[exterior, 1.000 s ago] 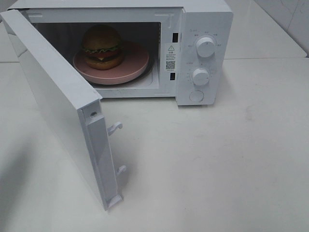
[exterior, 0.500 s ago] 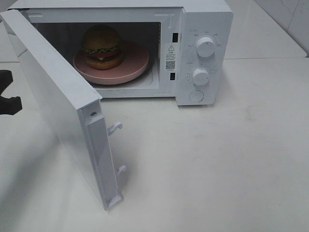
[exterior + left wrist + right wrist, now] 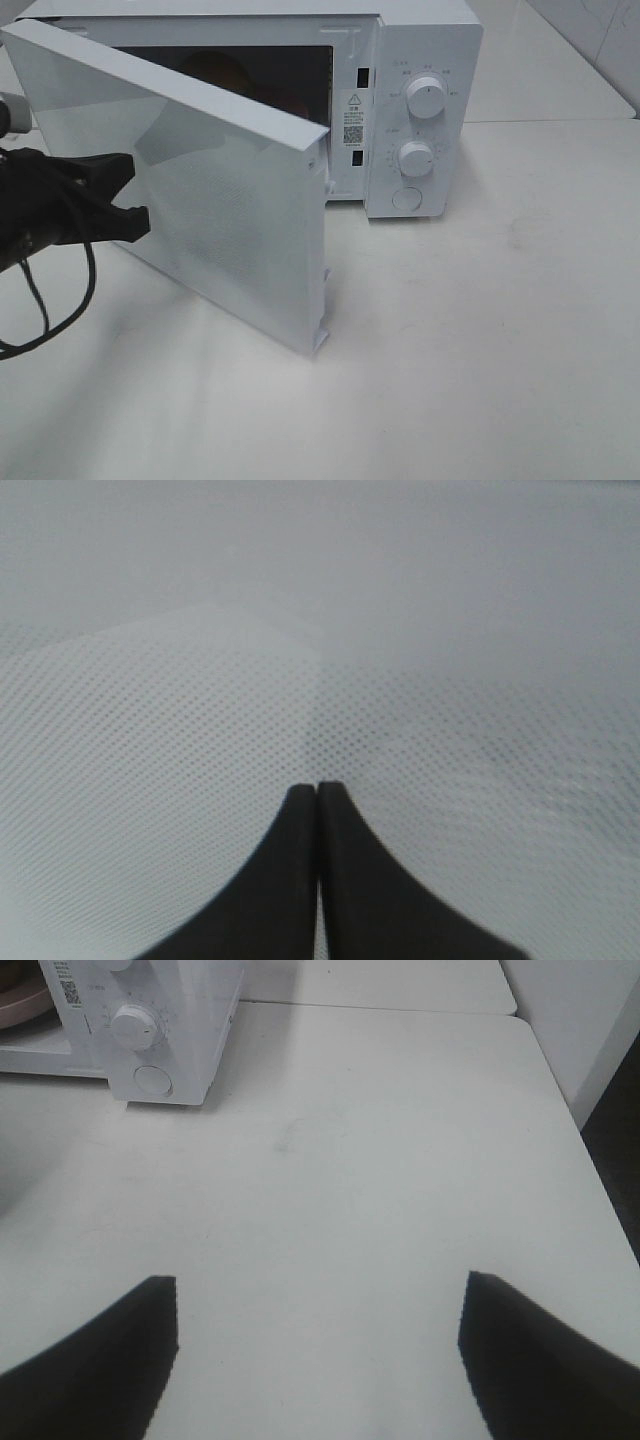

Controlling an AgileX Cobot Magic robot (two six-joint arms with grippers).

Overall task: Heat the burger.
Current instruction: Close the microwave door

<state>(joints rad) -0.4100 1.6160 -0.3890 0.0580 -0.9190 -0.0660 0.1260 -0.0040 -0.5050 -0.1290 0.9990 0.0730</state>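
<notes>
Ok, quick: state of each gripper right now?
Left gripper: shut, empty, tips at the door.
Right gripper: open, empty, above the table.

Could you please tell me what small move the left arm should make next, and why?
Probably press the door the rest of the way shut until it latches. The left gripper, jaws shut, sits right at the door's outer face, and the door stands at an angle, its free edge short of the microwave front. The burger is already inside, barely showing.

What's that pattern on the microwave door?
The door is white with a fine grid of tiny dots, clearest in the left wrist view.
</notes>
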